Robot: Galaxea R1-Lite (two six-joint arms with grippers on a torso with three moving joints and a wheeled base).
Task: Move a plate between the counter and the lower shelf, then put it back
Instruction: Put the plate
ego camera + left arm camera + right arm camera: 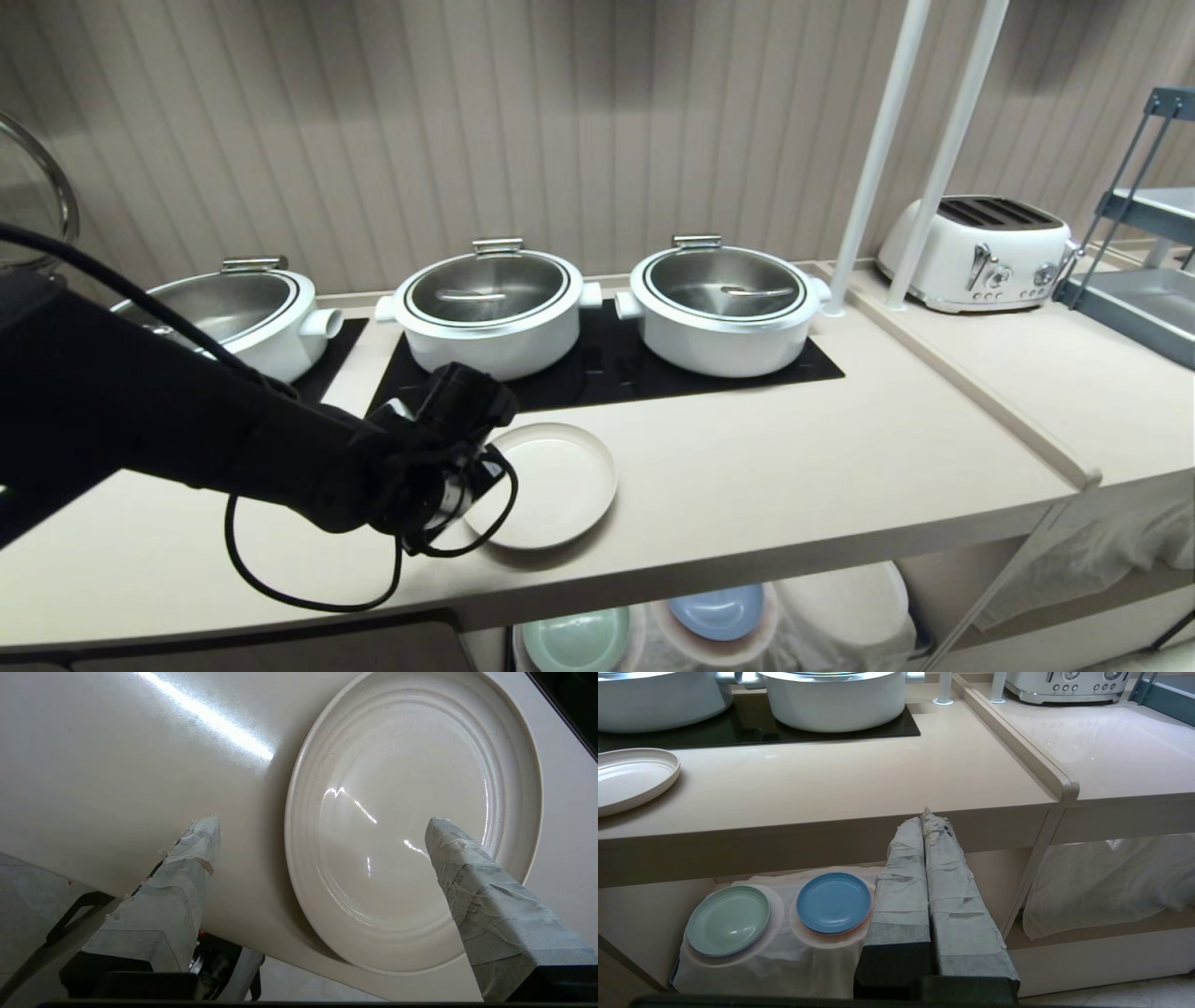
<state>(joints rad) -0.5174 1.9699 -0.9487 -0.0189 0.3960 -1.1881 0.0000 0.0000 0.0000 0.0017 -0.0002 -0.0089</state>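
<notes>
two of my left gripper [322,826] fingers [187,868] stand wide apart, only one over the plate [411,765], gripping nothing. it lies flat on the counter [794,467]. my right gripper [927,821] is pressed together.

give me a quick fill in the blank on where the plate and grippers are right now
1. The cream plate lies flat on the ____.
2. The left gripper is ____, one finger over the plate, one off it.
3. The right gripper is ____, holding nothing.
4. On the lower shelf, the blue plate sits beside a ____ one.

Missing words: counter; open; shut; mint-green
</notes>
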